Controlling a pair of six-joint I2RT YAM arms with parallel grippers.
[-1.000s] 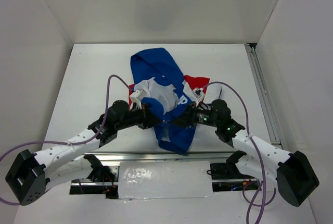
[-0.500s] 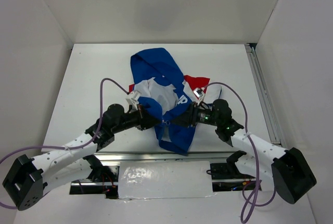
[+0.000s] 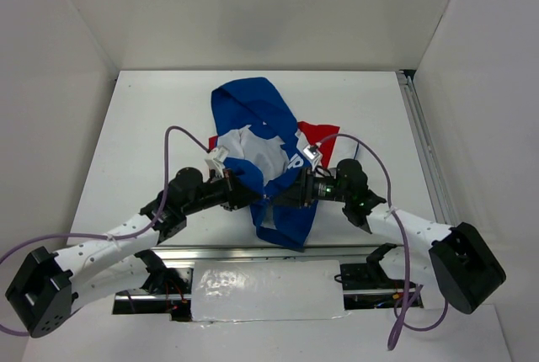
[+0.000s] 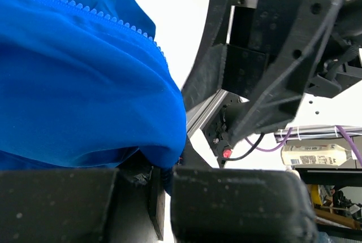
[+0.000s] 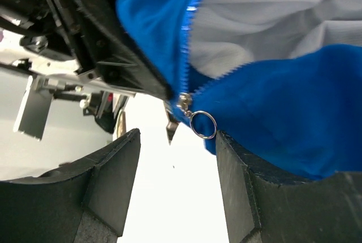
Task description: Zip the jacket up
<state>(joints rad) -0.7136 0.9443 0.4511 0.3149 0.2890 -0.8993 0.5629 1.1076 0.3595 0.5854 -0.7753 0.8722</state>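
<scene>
The blue jacket (image 3: 253, 109) lies in the middle of the table with its front open, showing pale lining and a red-and-white panel. My left gripper (image 3: 251, 196) is shut on the jacket's lower hem, and blue fabric (image 4: 85, 85) is pinched between its jaws (image 4: 161, 178). My right gripper (image 3: 282, 196) faces it from the right, open. In the right wrist view the zipper slider with its metal ring (image 5: 202, 124) hangs between my fingertips (image 5: 176, 135), close to the right finger (image 5: 249, 186) and not gripped. Zipper teeth (image 4: 102, 17) run along the blue edge.
A metal rail (image 3: 425, 151) runs along the table's right side. A white plate (image 3: 265, 286) and mounting bar lie at the near edge between the arm bases. Purple cables (image 3: 181, 135) loop over both arms. White walls enclose the table.
My right gripper has turned slightly, staying close to the zipper slider and the left gripper. The left arm shifted slightly and still holds the hem.
</scene>
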